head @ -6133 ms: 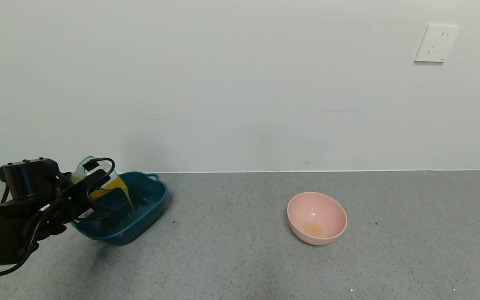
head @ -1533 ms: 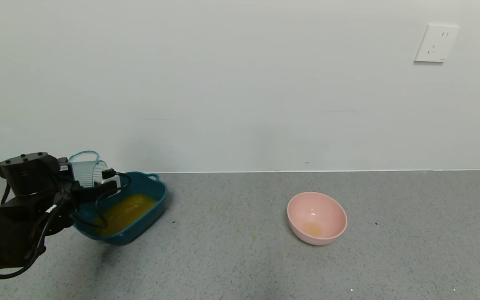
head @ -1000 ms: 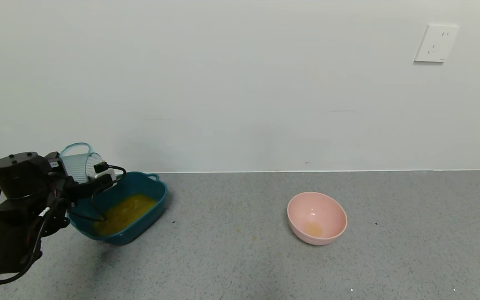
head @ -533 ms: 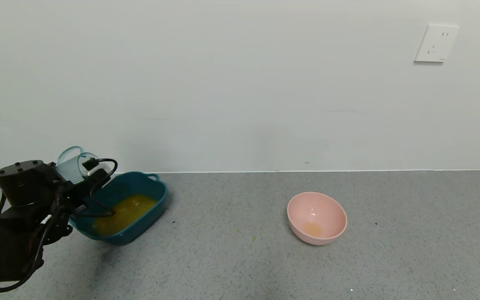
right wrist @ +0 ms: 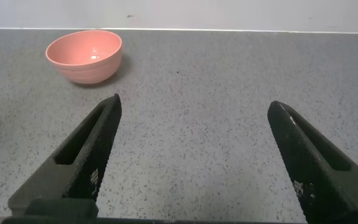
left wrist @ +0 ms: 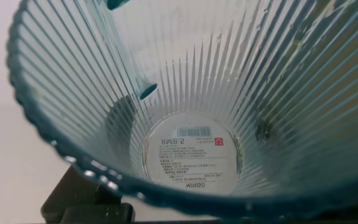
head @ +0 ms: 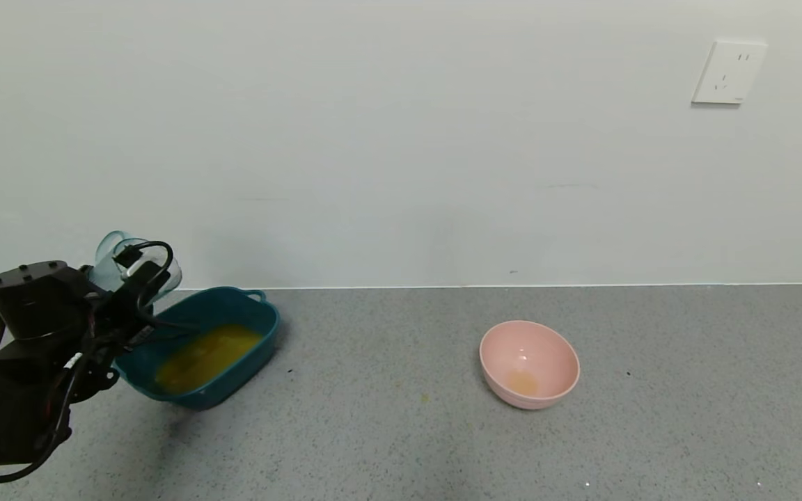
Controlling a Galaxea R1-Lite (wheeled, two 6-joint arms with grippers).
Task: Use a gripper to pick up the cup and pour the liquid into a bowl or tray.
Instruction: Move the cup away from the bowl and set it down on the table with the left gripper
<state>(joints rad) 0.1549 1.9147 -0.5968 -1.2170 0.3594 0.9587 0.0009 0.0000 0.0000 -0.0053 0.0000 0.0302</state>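
So your right gripper (right wrist: 191, 155) is parked low over the grey counter (head: 401, 431) with its fingers spread wide and nothing between them, the pink bowl (head: 529, 363) sitting further off. Over on the left, your left gripper (head: 133, 292) is pinching the cup (head: 138, 263), held tilted in the air just beside the near-left end of the teal tray (head: 248, 306). Cup looks drained; the orange liquid (head: 209, 356) is pooled in the tray.
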